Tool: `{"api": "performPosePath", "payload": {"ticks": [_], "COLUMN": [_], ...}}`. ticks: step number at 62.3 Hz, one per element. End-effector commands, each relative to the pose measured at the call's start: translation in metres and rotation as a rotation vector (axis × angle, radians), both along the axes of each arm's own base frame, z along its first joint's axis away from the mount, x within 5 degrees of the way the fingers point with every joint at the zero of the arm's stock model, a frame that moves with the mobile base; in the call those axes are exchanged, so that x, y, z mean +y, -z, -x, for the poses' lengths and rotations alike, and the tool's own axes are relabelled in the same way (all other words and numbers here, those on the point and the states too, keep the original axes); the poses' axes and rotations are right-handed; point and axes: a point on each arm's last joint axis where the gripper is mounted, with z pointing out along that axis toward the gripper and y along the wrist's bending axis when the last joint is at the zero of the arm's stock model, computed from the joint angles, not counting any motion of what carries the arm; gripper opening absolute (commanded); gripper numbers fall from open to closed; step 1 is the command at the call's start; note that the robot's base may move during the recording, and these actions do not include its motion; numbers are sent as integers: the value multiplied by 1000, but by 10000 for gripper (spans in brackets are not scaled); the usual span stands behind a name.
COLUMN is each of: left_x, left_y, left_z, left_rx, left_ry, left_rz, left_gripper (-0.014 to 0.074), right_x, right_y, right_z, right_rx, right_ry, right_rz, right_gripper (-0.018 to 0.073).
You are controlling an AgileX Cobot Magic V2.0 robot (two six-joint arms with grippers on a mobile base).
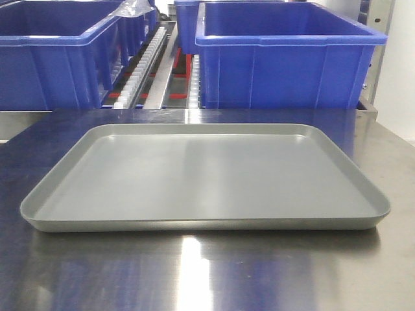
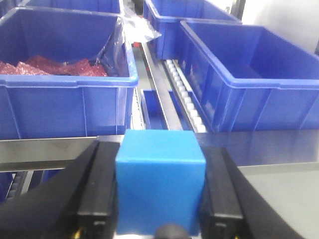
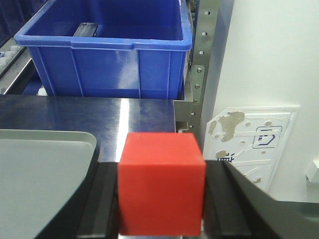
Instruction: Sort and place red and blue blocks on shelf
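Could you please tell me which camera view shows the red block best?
The right wrist view: the red block fills the centre, clamped in the right gripper. The front and left wrist views show none of it.

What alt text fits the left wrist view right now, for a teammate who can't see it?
The left gripper clamps a blue block between its black fingers. Beyond it on the shelf, either side of a roller track, the left blue tub holds crumpled red material in a clear liner and the right blue tub looks empty.
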Motion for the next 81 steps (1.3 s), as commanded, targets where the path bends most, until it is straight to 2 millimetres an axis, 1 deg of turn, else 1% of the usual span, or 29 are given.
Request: {"api": "performPosePath", "payload": {"ticks": [1, 7, 14, 20, 33, 40, 53, 66, 81], "left_x": [2, 4, 6, 8, 24, 27, 27, 27, 27], "left_y": [-17, -17, -14, -8, -9, -11, -6, 4, 8], "left_z": [6, 14, 23, 26, 30, 33, 33, 31, 31], "left_rx": [-118, -153, -180, -183, -197, -217, -208, -179, -166], "left_ry": [-8, -8, -7, -25, -197, -235, -231, -230, -229], "left_rz": [33, 33, 21, 0, -15, -39, -44, -47, -49], "left_gripper": [124, 125, 125, 125, 125, 124, 124, 124, 124], "right_x": [-2, -2, -2, -2, -2, -2, -2, -2, -2], "right_y": [-17, -17, -17, -17, -17, -17, -17, -17, -17], "right_z": [0, 0, 0, 0, 0, 0, 0, 0, 0], "right_rx": [-111, -111, -111, -111, -111, -111, -110, -110, -110], "right_ry": [17, 17, 17, 17, 17, 17, 17, 17, 17], "right_rz": [5, 5, 5, 5, 5, 5, 5, 5, 5], "right_gripper": [278, 278, 278, 278, 278, 278, 278, 278, 278]}}
